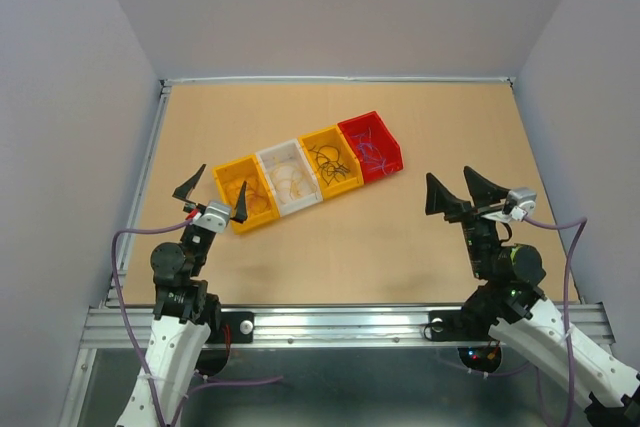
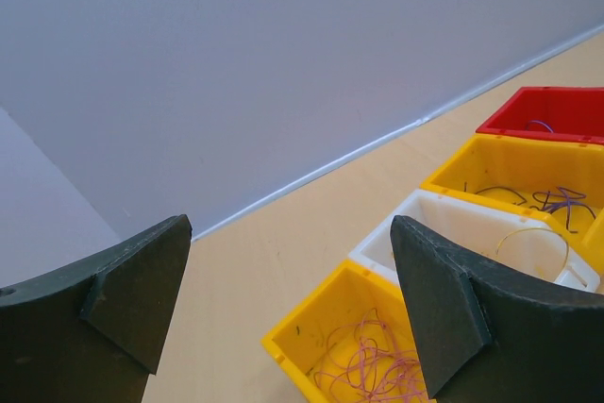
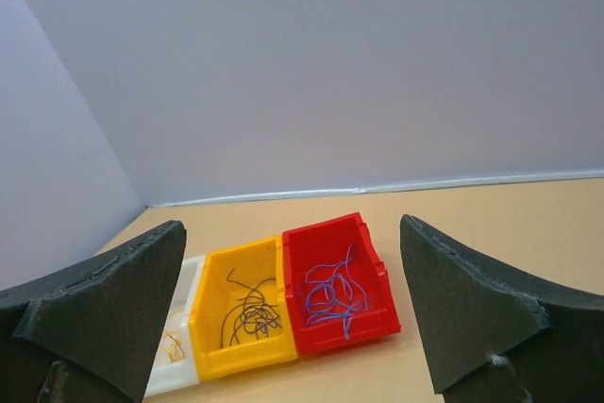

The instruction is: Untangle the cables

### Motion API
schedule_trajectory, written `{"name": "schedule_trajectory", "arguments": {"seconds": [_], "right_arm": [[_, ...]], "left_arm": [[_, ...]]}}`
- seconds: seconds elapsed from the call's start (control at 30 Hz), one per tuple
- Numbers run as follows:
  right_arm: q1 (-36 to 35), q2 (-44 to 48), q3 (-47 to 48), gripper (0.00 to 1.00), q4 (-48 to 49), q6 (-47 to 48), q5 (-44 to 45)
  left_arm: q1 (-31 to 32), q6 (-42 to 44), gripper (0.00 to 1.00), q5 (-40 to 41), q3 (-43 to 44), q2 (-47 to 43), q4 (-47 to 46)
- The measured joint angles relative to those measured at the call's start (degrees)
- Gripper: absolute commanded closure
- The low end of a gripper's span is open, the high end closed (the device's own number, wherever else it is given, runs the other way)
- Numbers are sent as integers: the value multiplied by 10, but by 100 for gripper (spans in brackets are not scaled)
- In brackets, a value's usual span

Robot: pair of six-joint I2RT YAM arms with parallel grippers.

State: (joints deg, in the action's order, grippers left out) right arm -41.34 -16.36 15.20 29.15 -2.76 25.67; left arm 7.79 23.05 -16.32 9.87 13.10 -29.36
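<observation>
Left gripper (image 1: 218, 187): jaws wide apart, empty, just beside end yellow bin (image 1: 257, 222).
Right gripper (image 1: 450, 179): jaws wide apart, empty, well apart from red bin (image 1: 386, 166).
Cables (image 1: 330, 159): separate wads in four touching bins.
End yellow bin: pinkish wires (image 2: 368, 365).
White bin (image 1: 303, 204): pale loops (image 1: 292, 179).
Middle yellow bin (image 3: 245, 356): black wires (image 3: 250, 313).
Red bin: blue-purple wires (image 3: 332, 294).

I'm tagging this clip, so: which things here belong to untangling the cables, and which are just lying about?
Job: blue wires, black wires, yellow wires, pink wires.
Just there: red bin, middle yellow bin, white bin, end yellow bin, table.
</observation>
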Motion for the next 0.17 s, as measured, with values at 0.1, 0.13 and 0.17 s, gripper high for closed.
{"name": "schedule_trajectory", "arguments": {"seconds": [0.1, 0.13, 0.17], "right_arm": [[0, 0, 0, 0, 0, 0, 0], [0, 0, 0, 0, 0, 0, 0], [0, 0, 0, 0, 0, 0, 0]], "left_arm": [[0, 0, 1, 0, 0, 0, 0], [0, 0, 1, 0, 0, 1, -1], [0, 0, 1, 0, 0, 2, -2]]}}
